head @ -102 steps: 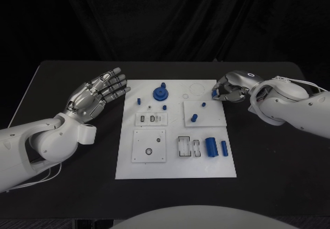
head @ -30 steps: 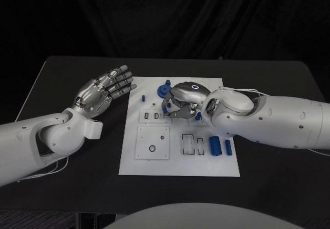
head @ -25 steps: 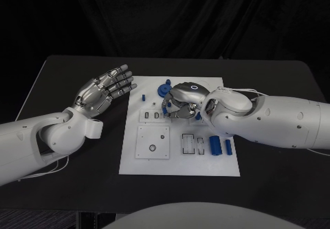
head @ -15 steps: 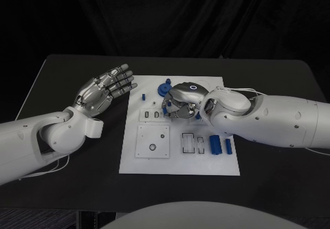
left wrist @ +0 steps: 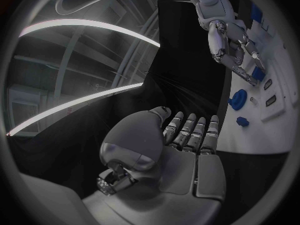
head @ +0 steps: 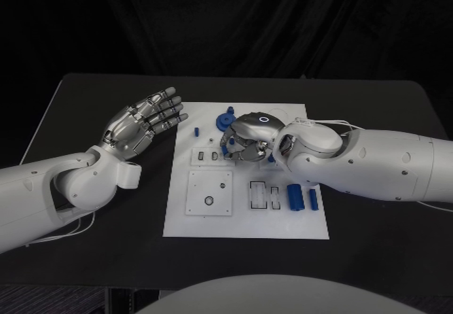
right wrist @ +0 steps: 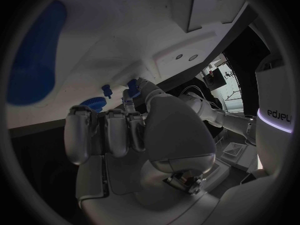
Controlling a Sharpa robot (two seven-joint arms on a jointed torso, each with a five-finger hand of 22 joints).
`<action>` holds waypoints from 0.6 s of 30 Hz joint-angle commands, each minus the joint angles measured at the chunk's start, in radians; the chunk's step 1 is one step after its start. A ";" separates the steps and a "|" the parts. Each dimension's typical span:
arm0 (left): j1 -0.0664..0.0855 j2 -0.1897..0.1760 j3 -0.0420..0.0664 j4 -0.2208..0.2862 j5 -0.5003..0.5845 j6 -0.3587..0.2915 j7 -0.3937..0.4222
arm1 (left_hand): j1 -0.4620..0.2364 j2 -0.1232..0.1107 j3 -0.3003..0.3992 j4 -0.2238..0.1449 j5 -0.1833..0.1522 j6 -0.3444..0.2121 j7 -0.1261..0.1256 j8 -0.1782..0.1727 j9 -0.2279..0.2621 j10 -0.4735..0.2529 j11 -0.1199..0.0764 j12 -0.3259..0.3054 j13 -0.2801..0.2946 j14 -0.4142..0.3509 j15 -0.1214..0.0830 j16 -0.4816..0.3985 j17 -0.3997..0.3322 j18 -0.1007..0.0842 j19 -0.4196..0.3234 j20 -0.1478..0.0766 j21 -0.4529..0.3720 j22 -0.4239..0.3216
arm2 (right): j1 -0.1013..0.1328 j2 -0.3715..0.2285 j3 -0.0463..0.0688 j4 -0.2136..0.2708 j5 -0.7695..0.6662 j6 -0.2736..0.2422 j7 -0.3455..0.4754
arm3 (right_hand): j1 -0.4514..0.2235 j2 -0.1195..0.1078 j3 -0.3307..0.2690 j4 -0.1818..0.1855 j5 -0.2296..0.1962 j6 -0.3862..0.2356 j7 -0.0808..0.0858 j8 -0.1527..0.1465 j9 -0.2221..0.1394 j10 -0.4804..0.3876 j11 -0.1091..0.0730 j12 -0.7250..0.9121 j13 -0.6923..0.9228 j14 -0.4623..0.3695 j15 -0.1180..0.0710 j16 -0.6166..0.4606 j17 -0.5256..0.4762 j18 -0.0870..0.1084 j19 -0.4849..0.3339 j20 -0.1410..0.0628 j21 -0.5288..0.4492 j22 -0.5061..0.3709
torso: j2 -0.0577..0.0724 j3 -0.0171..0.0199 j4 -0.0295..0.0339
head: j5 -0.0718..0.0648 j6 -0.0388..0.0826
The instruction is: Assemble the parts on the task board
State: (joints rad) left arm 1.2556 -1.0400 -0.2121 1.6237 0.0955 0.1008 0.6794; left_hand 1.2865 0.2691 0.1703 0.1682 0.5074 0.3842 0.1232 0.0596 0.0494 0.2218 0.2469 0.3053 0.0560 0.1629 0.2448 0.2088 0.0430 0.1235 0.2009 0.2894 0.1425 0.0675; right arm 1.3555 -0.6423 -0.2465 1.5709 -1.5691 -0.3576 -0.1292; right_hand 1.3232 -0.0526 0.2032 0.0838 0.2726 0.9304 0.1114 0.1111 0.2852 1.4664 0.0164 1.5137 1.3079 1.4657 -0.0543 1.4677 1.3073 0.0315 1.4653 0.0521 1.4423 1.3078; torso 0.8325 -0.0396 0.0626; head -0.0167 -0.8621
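The white task board [head: 245, 219] lies mid-table. My right hand [head: 247, 139] hovers low over its far middle with fingers curled down; in the right wrist view its fingertips [right wrist: 139, 87] pinch a small blue part [right wrist: 130, 83]. Beside it sit a blue gear [head: 226, 120], a small blue peg [head: 196, 131] and a slotted plate [head: 211, 157]. Two blue cylinders [head: 294, 196] lie near the right edge. My left hand [head: 140, 124] hangs open left of the board, fingers spread, holding nothing; it appears as the left hand [left wrist: 181, 150] in its wrist view. The board under the right hand is hidden.
A square plate with holes [head: 209, 193] and a black-framed slot [head: 256, 194] occupy the board's near half. Bare black table [head: 104, 248] surrounds the board. My right forearm [head: 368, 163] lies across the board's right side.
Since 3.4 s ago my right hand has travelled from the board's far right edge to over its far middle. Over the last second it has barely shifted. The left hand has stayed put.
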 commanded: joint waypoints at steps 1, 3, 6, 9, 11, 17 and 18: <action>-0.002 0.002 0.001 0.000 0.000 0.016 0.092 | -0.014 0.000 0.003 -0.001 0.003 -0.008 -0.001 0.002 0.000 -0.001 0.007 0.005 0.001 -0.002 0.005 0.005 0.001 -0.013 0.004 0.002 0.004 0.000 | -0.003 0.002 0.000 -0.001 -0.009 0.018 -0.024 | -0.001 -0.012 -0.007 -0.001 -0.020 -0.016 0.002 -0.012 -0.006 0.017 0.004 -0.006 0.120 0.063 0.004 -0.005 0.043 0.014 0.017 0.007 -0.005 0.144 | 0.000 0.0003 0.0003 | 0.000 -0.001; -0.002 0.001 0.001 0.000 0.000 0.015 0.092 | -0.014 0.000 0.003 -0.001 0.003 -0.008 -0.001 0.002 0.000 -0.001 0.007 0.005 0.001 -0.002 0.005 0.005 0.001 -0.013 0.004 0.002 0.004 0.000 | -0.003 0.002 0.000 -0.001 -0.009 0.022 -0.025 | -0.003 -0.015 -0.009 -0.001 -0.034 -0.023 0.003 -0.018 -0.009 0.016 0.002 -0.007 0.119 0.063 0.004 -0.005 0.042 0.014 0.017 0.007 -0.007 0.143 | 0.000 0.0002 0.0001 | 0.000 -0.001; -0.002 0.001 0.001 0.000 0.000 0.014 0.092 | -0.014 0.000 0.005 -0.001 0.003 -0.008 -0.001 0.002 0.000 0.000 0.008 0.006 0.001 -0.002 0.005 0.005 0.001 -0.013 0.005 0.002 0.005 0.000 | -0.003 0.002 0.000 -0.001 -0.014 0.026 -0.026 | -0.002 -0.020 -0.013 -0.004 -0.060 -0.058 0.003 -0.040 -0.021 0.014 -0.003 -0.008 0.115 0.063 0.000 -0.006 0.041 0.015 0.016 0.004 -0.009 0.143 | 0.000 0.0001 -0.0004 | 0.000 -0.001; -0.003 0.000 0.001 0.000 0.000 0.014 0.091 | -0.014 0.000 0.005 -0.001 0.003 -0.008 -0.001 0.002 0.000 0.000 0.008 0.006 0.001 -0.002 0.005 0.005 0.001 -0.013 0.005 0.002 0.005 0.000 | -0.003 0.002 0.000 -0.001 -0.018 0.029 -0.027 | -0.004 -0.023 -0.018 -0.005 -0.076 -0.080 0.002 -0.047 -0.030 0.013 -0.005 -0.009 0.113 0.063 -0.003 -0.007 0.039 0.015 0.016 0.002 -0.011 0.142 | 0.000 0.0001 -0.0001 | 0.001 -0.001; -0.003 0.000 0.001 -0.001 0.000 0.014 0.091 | -0.014 0.000 0.005 -0.001 0.003 -0.008 -0.001 0.002 0.000 0.000 0.008 0.006 0.001 -0.002 0.005 0.005 0.001 -0.013 0.005 0.002 0.005 0.000 | -0.003 0.002 0.000 -0.001 -0.019 0.031 -0.027 | -0.007 -0.024 -0.024 -0.004 -0.095 -0.105 0.000 -0.048 -0.040 0.011 -0.007 -0.011 0.110 0.063 -0.005 -0.008 0.038 0.015 0.016 0.000 -0.012 0.142 | 0.000 0.0000 0.0002 | 0.001 -0.002; -0.003 0.001 0.001 -0.003 0.000 0.014 0.092 | -0.014 0.000 0.005 -0.001 0.003 -0.008 -0.001 0.002 0.000 0.000 0.008 0.006 0.001 -0.002 0.005 0.005 0.001 -0.013 0.005 0.002 0.005 0.000 | -0.003 0.000 0.000 0.000 -0.021 0.026 -0.023 | -0.013 -0.028 -0.037 0.000 -0.129 -0.136 -0.002 -0.048 -0.056 0.009 -0.010 -0.012 0.107 0.062 -0.007 -0.010 0.034 0.016 0.016 -0.002 -0.015 0.142 | 0.000 -0.0004 0.0004 | 0.001 -0.003; -0.003 0.001 0.001 -0.003 0.000 0.014 0.092 | -0.014 0.000 0.005 -0.001 0.003 -0.008 -0.001 0.002 0.000 0.000 0.008 0.006 0.001 -0.002 0.005 0.005 0.001 -0.013 0.005 0.002 0.005 0.000 | -0.003 -0.001 0.000 0.000 -0.022 0.021 -0.021 | -0.017 -0.030 -0.043 0.004 -0.141 -0.149 -0.003 -0.049 -0.063 0.008 -0.010 -0.013 0.106 0.062 -0.007 -0.011 0.032 0.016 0.015 -0.003 -0.016 0.142 | 0.000 -0.0004 0.0004 | 0.001 -0.003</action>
State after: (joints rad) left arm 1.2545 -1.0405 -0.2121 1.6206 0.0955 0.1015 0.6794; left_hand 1.2786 0.2690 0.1702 0.1682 0.5074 0.3842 0.1232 0.0596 0.0493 0.2218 0.2469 0.3052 0.0560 0.1628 0.2448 0.2088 0.0430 0.1234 0.2009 0.2894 0.1425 0.0675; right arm 1.3549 -0.6417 -0.2465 1.5698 -1.5797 -0.3365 -0.1351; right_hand 1.3090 -0.0787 0.1656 0.0863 0.1385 0.7902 0.1093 0.0684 0.2264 1.4644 0.0143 1.5060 1.3077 1.4656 -0.0542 1.4601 1.3073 0.0316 1.4653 0.0520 1.4310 1.3076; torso 0.8326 -0.0396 0.0628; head -0.0157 -0.8646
